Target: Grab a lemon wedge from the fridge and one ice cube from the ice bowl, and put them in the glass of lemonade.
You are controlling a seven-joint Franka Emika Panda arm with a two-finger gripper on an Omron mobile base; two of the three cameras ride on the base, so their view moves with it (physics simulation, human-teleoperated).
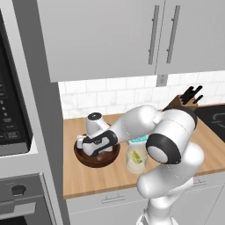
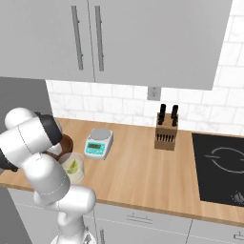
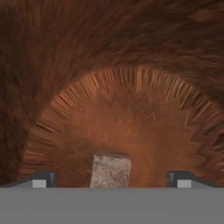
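Teal scale (image 2: pixel 98 143) beside ice bowl (image 1: pixel 83 157), knife block (image 2: pixel 166 135)

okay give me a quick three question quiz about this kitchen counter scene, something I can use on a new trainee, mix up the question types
1. True or false: the end effector is shut on the ice cube.
2. Multiple choice: what already floats in the glass of lemonade? A) a lemon wedge B) a red can C) a spoon
3. Short answer: which thing on the counter stands between the ice bowl and the knife block in the right base view?

Key
1. False. Its fingertips stand wide apart, with the cube between them on the bowl's floor.
2. A, the lemon wedge.
3. The kitchen scale.
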